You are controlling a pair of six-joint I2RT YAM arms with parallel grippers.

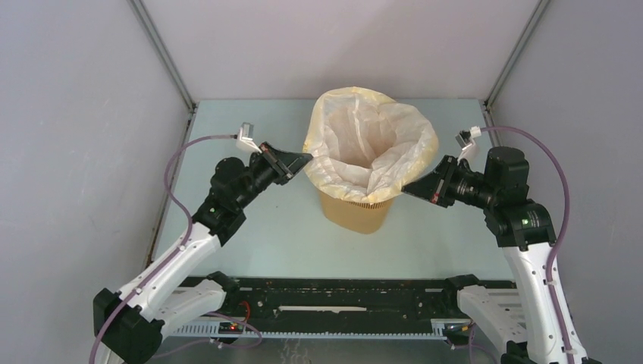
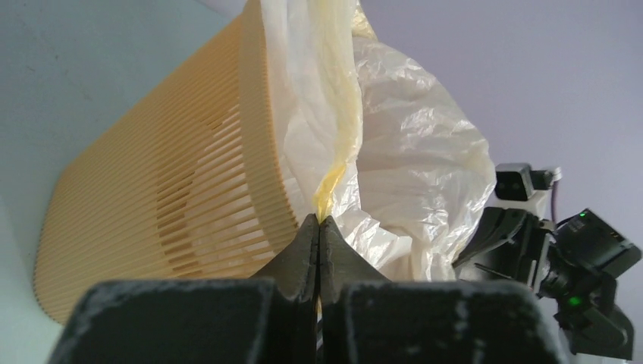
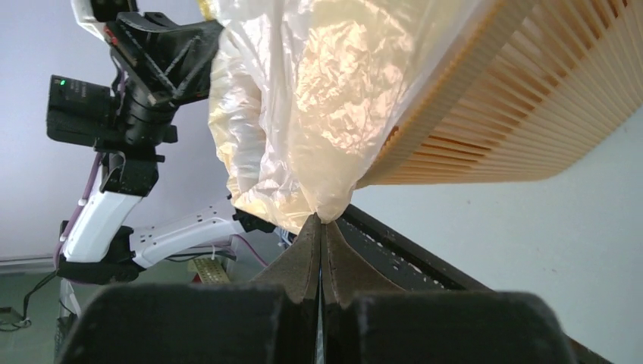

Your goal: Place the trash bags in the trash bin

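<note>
The orange-tan trash bin (image 1: pixel 356 211) stands mid-table with a translucent white trash bag (image 1: pixel 371 140) opened inside it and held open above its rim. My left gripper (image 1: pixel 305 158) is shut on the bag's left edge, pinching a yellowish fold; in the left wrist view the gripper (image 2: pixel 319 220) grips the bag (image 2: pixel 409 167) beside the bin wall (image 2: pixel 174 197). My right gripper (image 1: pixel 407 188) is shut on the bag's right edge; in the right wrist view the gripper (image 3: pixel 321 220) pinches the bag (image 3: pixel 318 98) below the bin wall (image 3: pixel 531 98).
A black rail (image 1: pixel 341 297) runs along the near table edge between the arm bases. Grey walls enclose the table on three sides. The opposite arm shows in each wrist view, the right arm (image 2: pixel 569 265) and the left arm (image 3: pixel 129 98).
</note>
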